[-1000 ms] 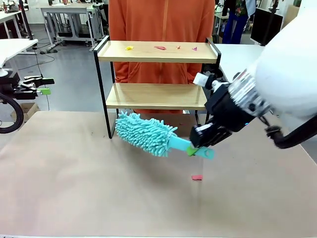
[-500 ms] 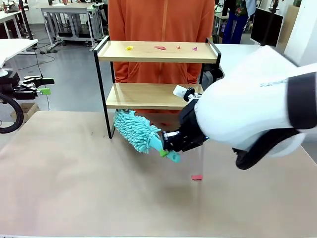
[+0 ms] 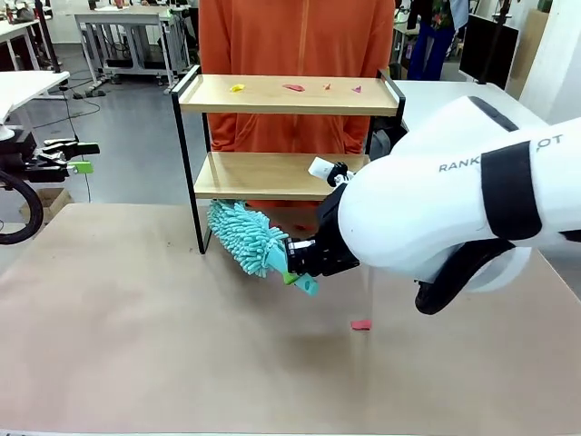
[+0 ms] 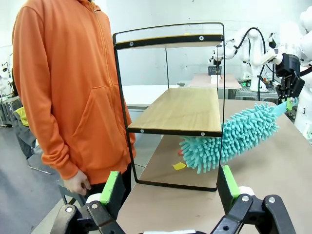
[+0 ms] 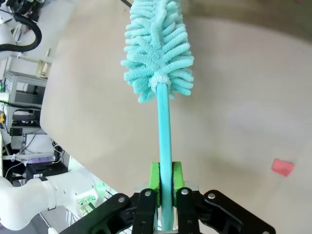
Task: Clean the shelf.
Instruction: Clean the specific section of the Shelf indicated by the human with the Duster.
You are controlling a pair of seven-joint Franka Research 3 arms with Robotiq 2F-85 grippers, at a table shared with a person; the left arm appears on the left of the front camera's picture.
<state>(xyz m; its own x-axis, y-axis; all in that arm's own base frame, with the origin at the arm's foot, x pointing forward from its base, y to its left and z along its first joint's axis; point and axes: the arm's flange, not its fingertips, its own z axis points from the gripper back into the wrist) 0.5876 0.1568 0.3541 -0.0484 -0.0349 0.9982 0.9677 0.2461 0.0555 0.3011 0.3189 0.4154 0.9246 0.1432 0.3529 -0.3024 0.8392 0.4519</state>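
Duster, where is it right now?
In the front view the duster is left of centre, held by the right gripper, its fluffy head just below the shelf's lower board, by the left front leg.

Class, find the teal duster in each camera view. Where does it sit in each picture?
Front view: teal duster left of centre, head below the shelf's lower board.
Left wrist view: duster right of centre, head under that board.
Right wrist view: duster up the middle from the bottom edge.
Shared landmark: right gripper clamping its handle.
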